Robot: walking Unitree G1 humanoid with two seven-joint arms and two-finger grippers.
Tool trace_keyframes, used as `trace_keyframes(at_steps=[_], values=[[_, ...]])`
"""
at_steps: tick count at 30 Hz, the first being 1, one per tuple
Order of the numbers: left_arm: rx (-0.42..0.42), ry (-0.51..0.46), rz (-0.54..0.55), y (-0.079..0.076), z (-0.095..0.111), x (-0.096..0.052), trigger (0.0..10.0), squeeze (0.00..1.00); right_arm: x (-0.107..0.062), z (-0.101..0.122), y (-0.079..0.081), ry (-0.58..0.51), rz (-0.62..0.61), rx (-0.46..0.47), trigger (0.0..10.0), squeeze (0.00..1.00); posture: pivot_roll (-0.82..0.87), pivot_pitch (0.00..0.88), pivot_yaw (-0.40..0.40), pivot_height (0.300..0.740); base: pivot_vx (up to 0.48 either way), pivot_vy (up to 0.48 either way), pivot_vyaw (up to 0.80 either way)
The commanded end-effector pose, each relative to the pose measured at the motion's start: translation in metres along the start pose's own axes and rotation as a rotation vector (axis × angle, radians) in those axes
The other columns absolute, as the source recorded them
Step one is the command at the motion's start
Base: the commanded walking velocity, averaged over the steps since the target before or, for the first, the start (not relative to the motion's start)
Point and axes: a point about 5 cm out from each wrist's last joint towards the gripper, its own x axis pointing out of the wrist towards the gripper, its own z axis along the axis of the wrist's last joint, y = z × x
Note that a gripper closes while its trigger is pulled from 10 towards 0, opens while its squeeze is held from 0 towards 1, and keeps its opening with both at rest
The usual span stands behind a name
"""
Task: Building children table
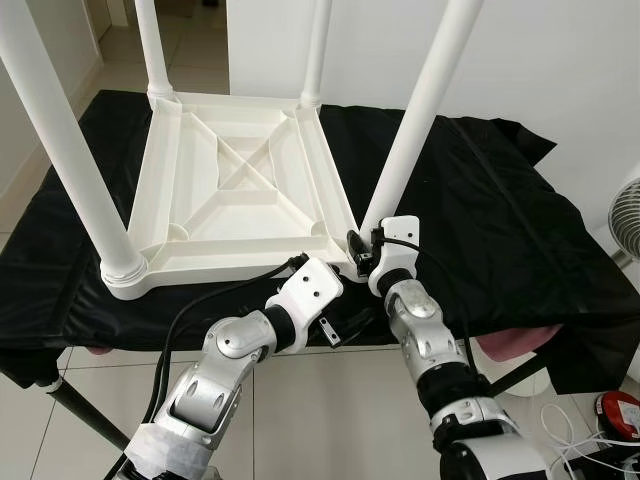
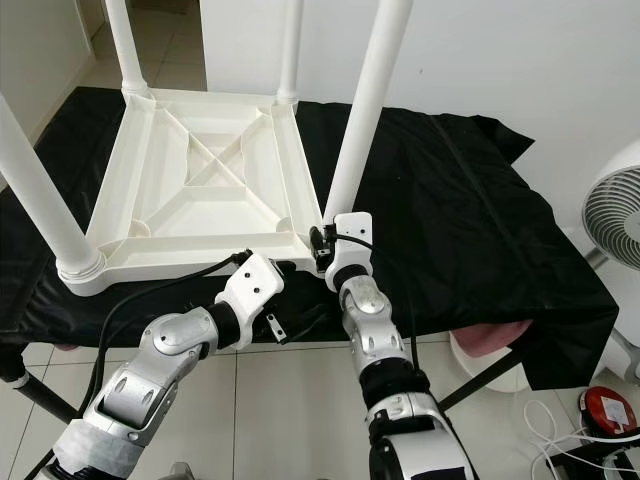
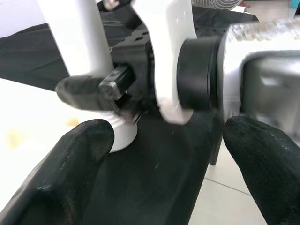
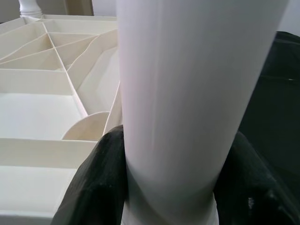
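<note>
Because its legs must be fitted from the underside, the white moulded-plastic children's table top (image 1: 235,190) lies upside down, ribbed face up, on the black cloth (image 1: 500,200) draped over the work table, with its near edge just before the robot. Legs: four white round plastic table legs, all standing up from the corner sockets — near left leg (image 1: 70,150), near right leg (image 1: 420,110), and two far legs (image 1: 152,50) (image 1: 317,50); whether each is fully seated cannot be told. Right claw (image 1: 362,248): closed on the near right leg at its base, just above the socket; the right wrist view shows a black finger (image 4: 101,183) pressed to either side of the white tube, a grip that, by judgement, serves to steady or twist the leg home. Left claw (image 3: 164,154): open, its two black fingers (image 3: 70,164) spread well apart and holding nothing, stationed at the near edge of the top just beside the right claw and pointed at the same corner, probably ready to brace it. Other items: one white fan (image 2: 615,215) at the robot's right; one red round object (image 2: 608,410) and white cables (image 2: 560,435) on the tiled floor; one pink item (image 2: 495,335) under the cloth edge. Judged state of work: late, all four legs standing.
</note>
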Motion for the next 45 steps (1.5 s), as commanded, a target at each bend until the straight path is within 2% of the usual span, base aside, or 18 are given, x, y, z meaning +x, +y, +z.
trace_keyframes(at_steps=[1,4,5,6,10,13,17,18,20,21,22,28,31,35,36,43,44,45], values=[[-0.005,-0.005,0.011,-0.002,0.001,0.001,10.0,0.0,-0.004,-0.003,0.011,0.016,-0.004,0.006,10.0,0.0,0.05,0.009,-0.11,0.74,0.0,0.0,0.0],[-0.006,-0.006,0.013,-0.003,0.001,0.001,10.0,0.0,-0.004,-0.001,0.01,0.012,-0.009,0.015,10.0,0.0,0.05,0.006,-0.111,0.74,0.0,0.0,0.0],[-0.006,-0.005,0.012,-0.003,0.0,0.001,10.0,0.0,-0.003,0.0,0.005,0.008,-0.018,0.018,10.0,0.0,0.05,0.003,-0.115,0.74,0.0,0.0,0.0],[-0.006,-0.005,0.011,-0.004,0.0,0.002,10.0,0.0,-0.003,0.002,0.0,0.007,-0.02,0.017,10.0,1.0,0.04,0.0,-0.117,0.74,0.0,0.0,0.0],[-0.005,-0.006,0.011,-0.004,0.0,0.002,10.0,0.0,-0.004,0.004,-0.007,0.005,-0.027,0.01,10.0,1.0,0.04,0.0,-0.118,0.74,0.0,0.0,0.0],[-0.006,-0.006,0.014,-0.004,0.0,0.002,10.0,0.0,-0.008,0.006,-0.02,0.024,-0.012,-0.012,10.0,1.0,0.04,0.0,-0.119,0.74,0.0,0.0,0.0],[-0.007,-0.006,0.014,-0.005,0.0,0.002,10.0,0.0,-0.009,0.006,-0.023,0.028,0.014,-0.022,10.0,1.0,0.04,0.0,-0.117,0.74,0.0,0.0,0.0],[-0.007,-0.004,0.013,-0.005,-0.001,0.001,10.0,0.0,-0.01,0.007,-0.028,0.031,0.062,-0.031,10.0,0.0,0.04,0.003,-0.116,0.74,0.0,0.0,0.0],[-0.007,-0.004,0.013,-0.005,-0.001,0.001,10.0,0.0,-0.01,0.007,-0.028,0.031,0.062,-0.031,10.0,0.0,0.04,0.003,-0.116,0.74,0.0,0.0,0.0],[-0.006,-0.002,0.014,-0.004,-0.001,0.0,10.0,0.0,-0.011,0.008,-0.036,0.028,0.108,-0.057,10.0,0.0,0.04,0.006,-0.116,0.74,0.0,0.0,0.0],[-0.006,-0.002,0.014,-0.004,-0.001,0.0,10.0,0.0,-0.011,0.008,-0.036,0.028,0.108,-0.057,10.0,0.0,0.04,0.006,-0.116,0.74,0.0,0.0,0.0],[0.01,0.012,0.02,0.002,-0.003,-0.005,10.0,0.0,-0.011,0.01,-0.062,0.044,0.308,-0.175,10.0,0.0,0.04,0.013,-0.1,0.74,0.0,0.0,0.0],[0.022,0.014,0.017,0.003,-0.002,-0.007,10.0,0.0,-0.007,0.011,-0.068,0.053,0.364,-0.211,10.0,0.0,0.04,0.015,-0.095,0.74,0.0,0.0,0.0],[0.03,0.014,0.016,0.004,-0.002,-0.007,10.0,0.0,-0.004,0.008,-0.067,0.087,0.436,-0.198,10.0,0.0,0.04,0.014,-0.094,0.74,0.0,0.0,0.0],[0.031,0.012,0.019,0.004,-0.001,-0.006,10.0,0.0,-0.001,0.006,-0.063,0.115,0.499,-0.202,10.0,0.0,0.05,0.012,-0.094,0.74,0.0,0.0,0.0],[0.032,0.008,0.024,0.006,0.001,-0.006,10.0,0.0,0.007,0.004,-0.049,0.136,0.596,-0.231,10.0,0.0,0.06,0.006,-0.09,0.74,0.0,0.0,0.0],[0.032,0.007,0.025,0.006,0.001,-0.005,10.0,0.0,0.009,0.003,-0.045,0.145,0.608,-0.223,9.0,0.0,0.06,0.004,-0.089,0.74,0.0,0.0,0.0],[0.032,0.006,0.026,0.006,0.001,-0.005,10.0,0.0,0.011,0.003,-0.042,0.149,0.618,-0.218,9.0,0.0,0.06,0.004,-0.089,0.74,0.0,0.0,0.0]])
